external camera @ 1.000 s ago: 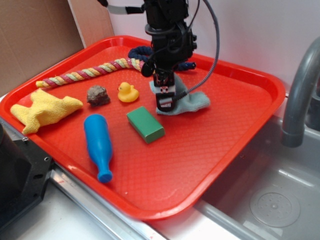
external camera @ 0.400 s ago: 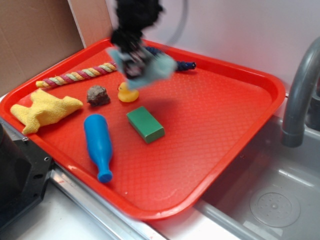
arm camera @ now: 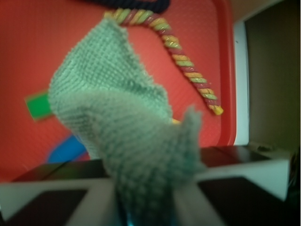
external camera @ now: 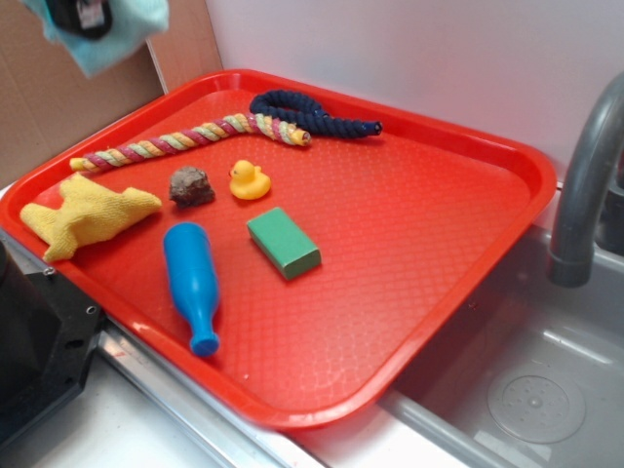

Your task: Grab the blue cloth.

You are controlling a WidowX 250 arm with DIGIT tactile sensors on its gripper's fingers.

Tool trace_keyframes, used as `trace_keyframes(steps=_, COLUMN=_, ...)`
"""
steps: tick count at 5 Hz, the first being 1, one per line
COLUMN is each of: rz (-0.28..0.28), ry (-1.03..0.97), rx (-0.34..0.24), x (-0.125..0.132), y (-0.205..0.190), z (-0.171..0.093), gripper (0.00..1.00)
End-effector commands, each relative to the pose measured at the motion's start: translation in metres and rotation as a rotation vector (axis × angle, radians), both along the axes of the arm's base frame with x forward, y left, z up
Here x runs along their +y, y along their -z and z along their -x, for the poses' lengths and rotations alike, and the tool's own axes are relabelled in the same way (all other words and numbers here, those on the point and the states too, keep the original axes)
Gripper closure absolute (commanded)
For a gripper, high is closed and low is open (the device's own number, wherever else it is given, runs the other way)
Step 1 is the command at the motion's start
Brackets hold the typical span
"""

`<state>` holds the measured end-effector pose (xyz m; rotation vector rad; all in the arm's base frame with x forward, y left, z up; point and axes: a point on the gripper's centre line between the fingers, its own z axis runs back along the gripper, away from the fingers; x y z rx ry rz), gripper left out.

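The blue cloth (external camera: 127, 27) hangs in the air at the top left corner of the exterior view, lifted well above the red tray (external camera: 439, 244). My gripper (external camera: 83, 15) is shut on it, mostly cut off by the frame edge. In the wrist view the cloth (arm camera: 122, 127) fills the middle, pinched between the jaws of my gripper (arm camera: 146, 207) and drooping over the tray.
On the tray lie a yellow cloth (external camera: 88, 213), a blue plastic bottle (external camera: 192, 281), a green block (external camera: 283, 242), a yellow duck (external camera: 249, 180), a brown rock (external camera: 191, 185), a striped rope (external camera: 185, 139) and a dark blue rope (external camera: 312, 115). A faucet (external camera: 585, 185) and sink stand at the right.
My gripper has lifted the blue cloth off the tray near the green block and carried it up and far to the left, to the top left corner.
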<state>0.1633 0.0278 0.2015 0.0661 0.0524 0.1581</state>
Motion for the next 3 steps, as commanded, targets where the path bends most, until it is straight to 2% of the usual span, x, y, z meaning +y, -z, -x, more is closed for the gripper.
trace_keyframes(steps=1, rz=-0.027, ry=0.021, rx=-0.081, x=-0.036, y=-0.047, z=-0.021, gripper=1.00)
trace_keyframes(steps=2, rz=-0.036, ry=0.033, rx=-0.071, x=-0.049, y=-0.040, z=-0.028, gripper=1.00)
trace_keyframes(steps=3, rz=-0.014, ry=0.035, rx=-0.086, x=-0.050, y=-0.034, z=-0.031, gripper=1.00)
